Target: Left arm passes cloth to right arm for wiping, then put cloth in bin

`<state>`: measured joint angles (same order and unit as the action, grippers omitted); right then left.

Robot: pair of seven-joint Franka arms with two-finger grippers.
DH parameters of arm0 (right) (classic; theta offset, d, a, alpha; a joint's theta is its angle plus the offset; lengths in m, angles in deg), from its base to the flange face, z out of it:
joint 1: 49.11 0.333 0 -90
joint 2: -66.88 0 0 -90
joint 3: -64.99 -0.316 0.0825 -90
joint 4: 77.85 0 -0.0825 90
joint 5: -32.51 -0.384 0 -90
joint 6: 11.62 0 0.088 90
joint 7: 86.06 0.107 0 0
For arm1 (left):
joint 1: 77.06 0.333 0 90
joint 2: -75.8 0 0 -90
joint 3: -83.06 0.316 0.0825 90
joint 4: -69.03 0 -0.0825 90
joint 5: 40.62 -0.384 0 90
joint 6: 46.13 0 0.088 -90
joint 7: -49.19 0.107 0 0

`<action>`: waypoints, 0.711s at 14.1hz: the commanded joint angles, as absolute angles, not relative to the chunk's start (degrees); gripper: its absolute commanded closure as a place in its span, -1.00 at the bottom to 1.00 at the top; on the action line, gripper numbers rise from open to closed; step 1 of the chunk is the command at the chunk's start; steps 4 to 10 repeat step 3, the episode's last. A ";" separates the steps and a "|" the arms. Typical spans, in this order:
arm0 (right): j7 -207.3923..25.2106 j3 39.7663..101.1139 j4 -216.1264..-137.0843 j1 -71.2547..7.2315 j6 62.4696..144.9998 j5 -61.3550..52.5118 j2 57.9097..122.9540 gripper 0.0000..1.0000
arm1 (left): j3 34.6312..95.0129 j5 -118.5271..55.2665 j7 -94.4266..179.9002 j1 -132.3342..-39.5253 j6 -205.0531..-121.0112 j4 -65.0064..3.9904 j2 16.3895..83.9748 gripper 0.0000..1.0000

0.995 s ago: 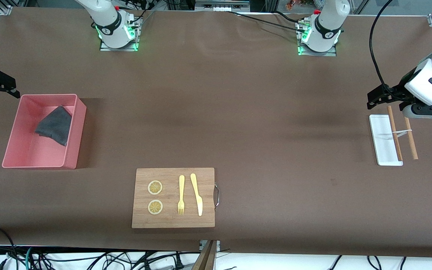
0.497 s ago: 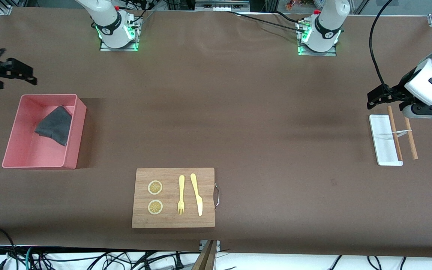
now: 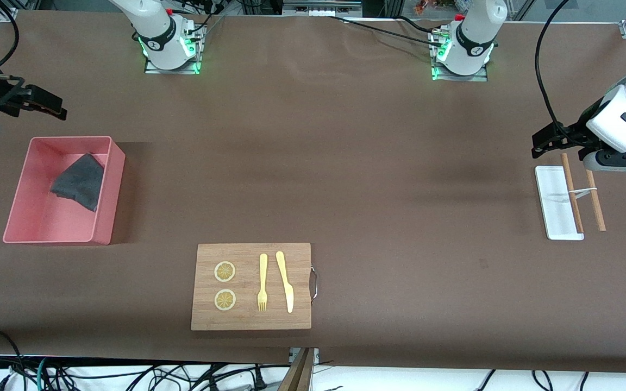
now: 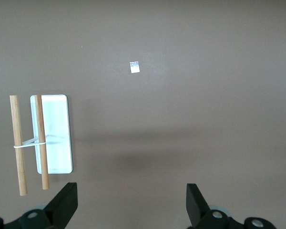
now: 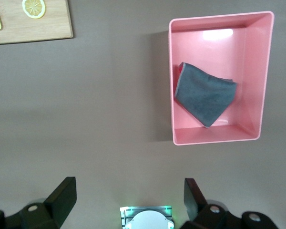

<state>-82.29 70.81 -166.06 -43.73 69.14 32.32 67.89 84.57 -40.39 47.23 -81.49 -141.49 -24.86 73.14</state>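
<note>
The cloth (image 3: 76, 182), dark grey face up with a sliver of pink at one edge, lies crumpled inside the pink bin (image 3: 111, 195) at the right arm's end of the table. The right wrist view shows the cloth (image 5: 202, 98) against one wall of the bin (image 5: 219, 136). My right gripper (image 3: 55, 107) hangs open and empty over bare table beside the bin, on the side toward the robots' bases; in its own view the right gripper (image 5: 129, 191) holds nothing. My left gripper (image 3: 538, 144) waits open and empty at the left arm's end, and the left gripper (image 4: 131, 193) has only table between its fingers.
A wooden board (image 3: 253, 320) with two lemon slices, a fork and a knife lies near the front camera. A white tray (image 3: 555, 203) with two banded wooden sticks (image 3: 573, 190) along one long side lies under the left gripper. The right arm's base (image 5: 145, 217) shows below the right gripper.
The right gripper has moved away from the bin's edge, toward the robots' bases and the table's middle. The cloth stays in the bin. The left arm has not moved.
</note>
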 commanded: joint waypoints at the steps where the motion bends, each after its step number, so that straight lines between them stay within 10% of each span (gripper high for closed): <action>1: -82.19 70.62 -163.36 -43.92 67.22 32.60 69.08 -1.00 | 84.38 -41.85 47.87 -81.45 -140.53 -23.34 72.55 -1.00; 10: -82.19 70.70 -163.36 -44.01 67.04 32.69 69.08 -1.00 | 84.38 -41.85 47.87 -81.45 -140.53 -23.34 72.55 -1.00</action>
